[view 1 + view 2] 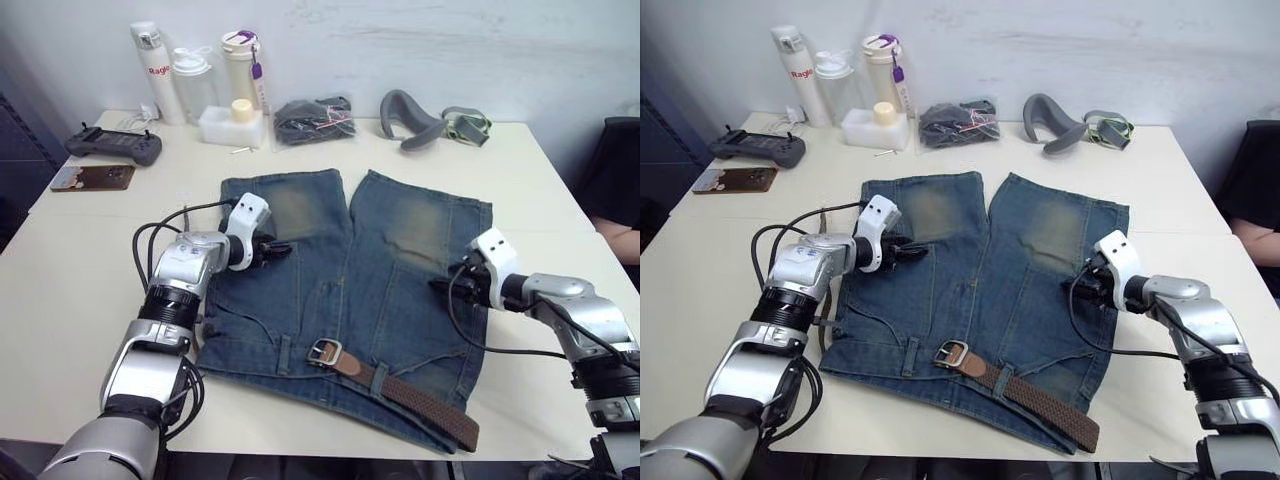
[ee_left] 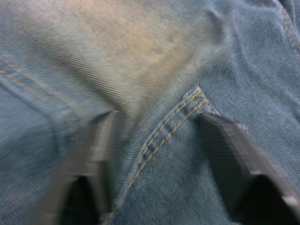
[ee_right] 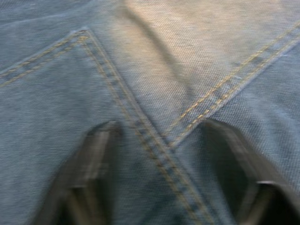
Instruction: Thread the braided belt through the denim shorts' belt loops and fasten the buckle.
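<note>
Threading partly done: braided belt (image 1: 400, 390) is passed along the near waistband of the denim shorts (image 1: 350, 290), silver buckle (image 1: 323, 351) unfastened. Left gripper (image 2: 159, 154) and right gripper (image 3: 159, 159) are held wide, empty, over the legs.

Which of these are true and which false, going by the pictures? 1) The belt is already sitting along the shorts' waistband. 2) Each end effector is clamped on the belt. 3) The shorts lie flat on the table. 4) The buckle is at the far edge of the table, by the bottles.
1) True: the braided belt lies along the waistband of the denim shorts, at the near edge.
2) False: the left end effector and the right end effector are both open over bare denim, away from the belt.
3) True: they are spread out on the table, legs pointing away.
4) False: the buckle rests on the waistband, near the middle.
</note>
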Tool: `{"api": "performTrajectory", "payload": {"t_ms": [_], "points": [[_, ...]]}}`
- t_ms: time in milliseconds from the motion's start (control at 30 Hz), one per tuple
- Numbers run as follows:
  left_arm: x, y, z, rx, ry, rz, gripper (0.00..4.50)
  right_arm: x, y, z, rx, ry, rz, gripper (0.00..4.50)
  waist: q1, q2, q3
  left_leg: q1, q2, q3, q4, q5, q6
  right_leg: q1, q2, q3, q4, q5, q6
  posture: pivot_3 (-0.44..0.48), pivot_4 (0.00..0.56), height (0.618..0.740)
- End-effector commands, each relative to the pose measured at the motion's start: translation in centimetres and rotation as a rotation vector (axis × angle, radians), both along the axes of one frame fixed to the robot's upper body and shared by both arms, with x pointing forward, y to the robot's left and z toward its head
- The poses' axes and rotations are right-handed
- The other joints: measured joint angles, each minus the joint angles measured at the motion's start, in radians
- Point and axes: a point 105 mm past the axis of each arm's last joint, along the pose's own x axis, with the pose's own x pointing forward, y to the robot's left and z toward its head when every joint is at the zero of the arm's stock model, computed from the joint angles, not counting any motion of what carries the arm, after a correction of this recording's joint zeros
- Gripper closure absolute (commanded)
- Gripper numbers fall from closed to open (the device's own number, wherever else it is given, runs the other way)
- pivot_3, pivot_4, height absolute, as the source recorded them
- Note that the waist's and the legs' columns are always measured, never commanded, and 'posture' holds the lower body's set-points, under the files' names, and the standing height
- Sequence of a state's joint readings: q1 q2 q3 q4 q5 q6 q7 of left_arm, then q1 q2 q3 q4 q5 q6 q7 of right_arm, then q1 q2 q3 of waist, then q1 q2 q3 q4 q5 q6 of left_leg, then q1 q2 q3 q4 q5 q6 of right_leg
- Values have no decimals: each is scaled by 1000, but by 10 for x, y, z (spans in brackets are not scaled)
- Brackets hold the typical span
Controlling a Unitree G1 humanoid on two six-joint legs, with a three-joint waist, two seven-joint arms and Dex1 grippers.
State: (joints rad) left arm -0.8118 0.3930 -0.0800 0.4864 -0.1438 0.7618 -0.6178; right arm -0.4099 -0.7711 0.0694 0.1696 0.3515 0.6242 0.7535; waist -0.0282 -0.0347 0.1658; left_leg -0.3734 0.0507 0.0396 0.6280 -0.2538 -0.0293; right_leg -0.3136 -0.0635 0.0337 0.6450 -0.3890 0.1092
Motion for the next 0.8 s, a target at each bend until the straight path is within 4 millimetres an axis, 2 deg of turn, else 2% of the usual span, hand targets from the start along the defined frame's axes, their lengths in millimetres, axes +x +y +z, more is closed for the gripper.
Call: {"api": "performTrajectory", "payload": {"t_ms": [33, 100, 133, 233, 333, 367, 500, 633, 767, 800], "points": [[-4, -6, -5, -61, 44, 15, 3627, -4, -3, -10, -45, 49, -10, 3329, 0, 0, 0, 2, 0, 0, 0, -2, 0, 3, -1, 0, -2, 0, 0, 0, 150, 740], [5, -7, 15, -109, -27, 36, 4478, 6, -5, 9, -74, -21, 6, 4251, 0, 1, 1, 2, 0, 0, 1, -3, 0, 5, -3, 0, -4, 1, 1, 0, 150, 740], [12, -7, 31, -139, -91, 53, 4500, 18, -6, 27, -83, -86, 4, 4427, 0, 2, 2, 2, -1, 0, 1, -3, 0, 5, -4, -1, -5, 1, 2, 0, 150, 740], [26, -5, 56, -180, -191, 93, 4500, 40, -7, 61, -90, -203, -7, 4427, 0, 8, 11, -3, -3, 1, 1, -2, 1, 0, -8, -2, -7, 4, 7, 0, 150, 740], [44, 0, 71, -157, -278, 143, 4500, 68, -6, 91, -115, -314, -30, 4427, -2, 9, 14, -26, -5, 3, 5, 6, 1, -26, -5, 0, -2, 7, 10, 0, 150, 740], [49, 0, 74, -142, -298, 150, 4500, 75, -5, 94, -134, -329, -27, 4427, -1, 9, 15, -35, -5, 6, 8, 9, 1, -35, -1, 2, 1, 7, 10, 0, 150, 740], [63, -7, 86, -116, -359, 164, 4500, 97, -2, 99, -154, -359, -47, 4427, 0, 8, 17, -49, -4, 14, 12, 10, 2, -59, -1, 1, 15, 7, 10, 0, 150, 740], [69, -13, 86, -82, -356, 160, 4500, 108, -5, 98, -181, -380, -90, 4427, -1, 8, 20, -51, -4, 23, 10, 8, 5, -64, -6, -2, 15, 7, 10, 0, 150, 740], [67, -13, 64, -14, -259, 151, 4500, 113, -2, 96, -125, -396, -122, 4427, -4, 8, 20, -51, -6, 29, 10, 6, 9, -65, -11, -4, 15, 7, 11, 0, 150, 740], [65, -12, 59, -19, -232, 150, 4118, 114, -2, 97, -109, -404, -127, 4037, -5, 8, 20, -51, -6, 29, 10, 6, 10, -65, -11, -4, 16, 7, 11, 0, 150, 740]]}}
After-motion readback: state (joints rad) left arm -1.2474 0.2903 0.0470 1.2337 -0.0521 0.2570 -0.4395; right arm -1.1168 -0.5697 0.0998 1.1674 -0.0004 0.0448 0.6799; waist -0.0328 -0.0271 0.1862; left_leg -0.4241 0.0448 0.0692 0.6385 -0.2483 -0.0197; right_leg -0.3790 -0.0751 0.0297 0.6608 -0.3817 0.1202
